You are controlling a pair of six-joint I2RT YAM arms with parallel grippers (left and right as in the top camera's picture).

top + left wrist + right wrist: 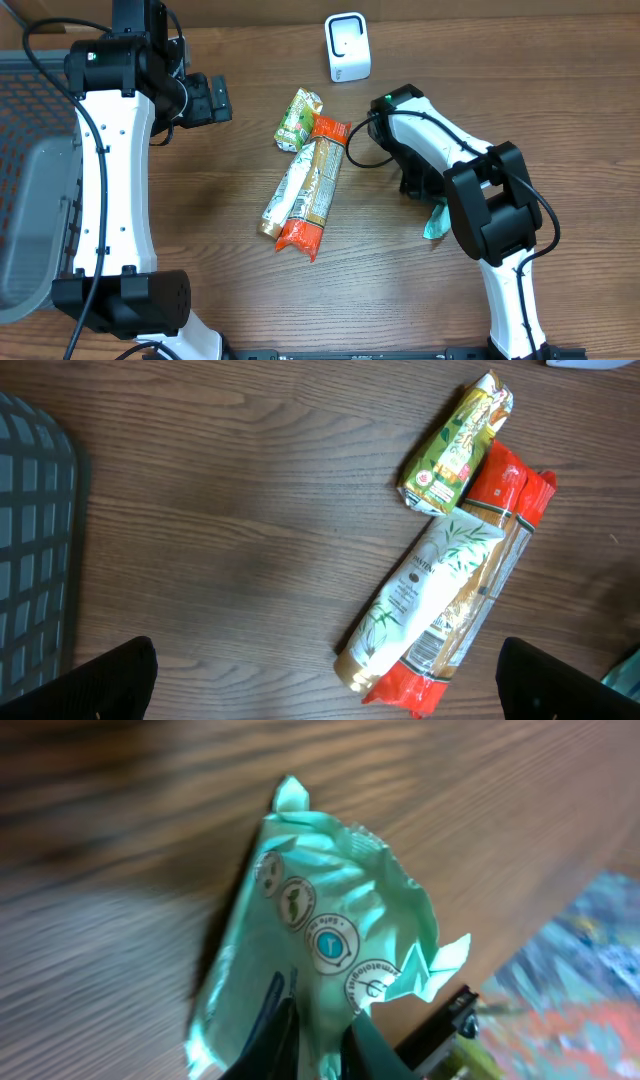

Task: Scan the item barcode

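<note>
— Claw on the right (315,1032): what has it got?
— Its dark fingers (268,1030) stand close together, pinching the bottom edge of a mint pouch (330,920). The pouch is thin glossy film, crumpled, with a crimped top and round printed seals.
— Where is that pouch?
— At the right of the wood-grain bench (200,200), beside the right arm's wrist. It is well apart from the scanner (347,47), a white rounded box at the far edge. Whether the pouch touches the bench I cannot tell.
— And the left claw (213,98)?
— Spread wide, with nothing between its black fingertips (110,680), over bare wood.
— Further out?
— Three packs lie mid-bench. One is a small green packet (299,120) with pinched ends, one a long white tube (288,195) with a leaf print. The third is a long pack (322,185), clear in the middle with orange-red ends. The tube lies against the long pack, and the packet touches their far ends. A grey mesh basket (30,150) sits at the left edge.
</note>
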